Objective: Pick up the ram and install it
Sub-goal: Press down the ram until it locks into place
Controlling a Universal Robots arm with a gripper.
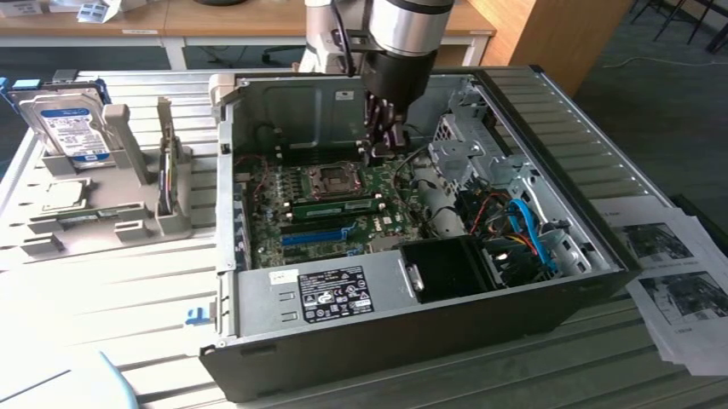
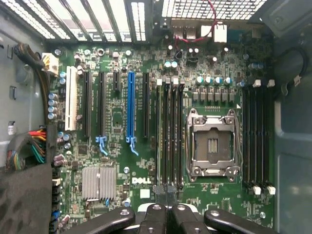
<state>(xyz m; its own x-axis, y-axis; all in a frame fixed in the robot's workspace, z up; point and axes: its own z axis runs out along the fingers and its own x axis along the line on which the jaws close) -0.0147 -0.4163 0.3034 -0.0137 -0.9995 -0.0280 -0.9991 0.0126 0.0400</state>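
Note:
The ram (image 1: 341, 205) is a thin green stick lying along a memory slot beside the CPU socket (image 1: 331, 178) on the motherboard, inside the open computer case (image 1: 455, 298). In the wrist view the ram (image 2: 159, 136) shows edge-on as a narrow green line in the slot nearest the blue slot strip (image 2: 130, 109). My gripper (image 1: 381, 152) hangs inside the case above the motherboard. Its black fingers (image 2: 161, 191) are shut together above one end of the memory slots, with nothing between them. Whether they touch the ram I cannot tell.
A silver hard drive (image 1: 68, 128) with a blue-white label stands in a grey holder (image 1: 136, 213) at the exterior view's left. Cables and a drive cage (image 1: 478, 145) crowd the case on the exterior view's right. Printed papers (image 1: 671, 273) lie beside the case.

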